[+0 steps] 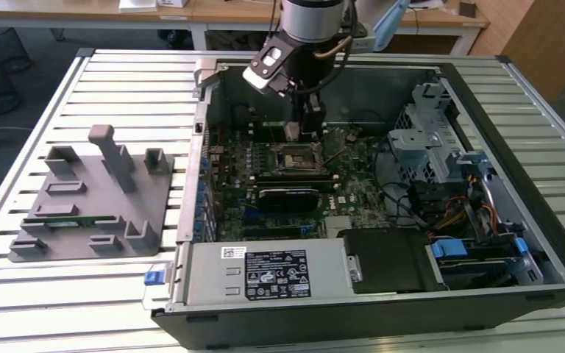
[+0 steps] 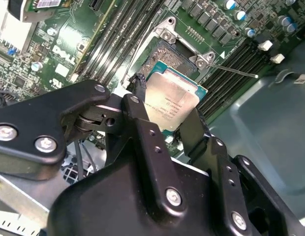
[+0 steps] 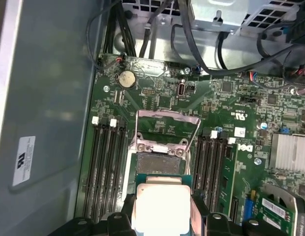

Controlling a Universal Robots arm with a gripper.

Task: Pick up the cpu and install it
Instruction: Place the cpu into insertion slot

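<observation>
Claw: hangs from the arm inside the open computer case, pointing down at the motherboard.
Claw state: the two black fingers pinch the cpu by opposite edges, seen in both wrist views.
Cpu position: between the fingertips, silver top facing the cameras, its thin green edge showing past the fingers; in the first wrist view the cpu sits between the claw tips.
Cpu seating: not in the socket; it is held clear above the board.
Socket: directly below and slightly ahead of the claw, with its contact field bare.
Retention frame: swung open on the far side of the socket from the claw.
Retention lever: a thin metal rod, unlatched, angled away from the socket beside the claw.
Memory slots: long dark rows flanking the socket on both sides of the claw.
Coin cell: on the board, well beyond the socket from the claw.
Grey fixture: on the slatted table, outside the case, well apart from the claw toward the exterior view's left.
</observation>
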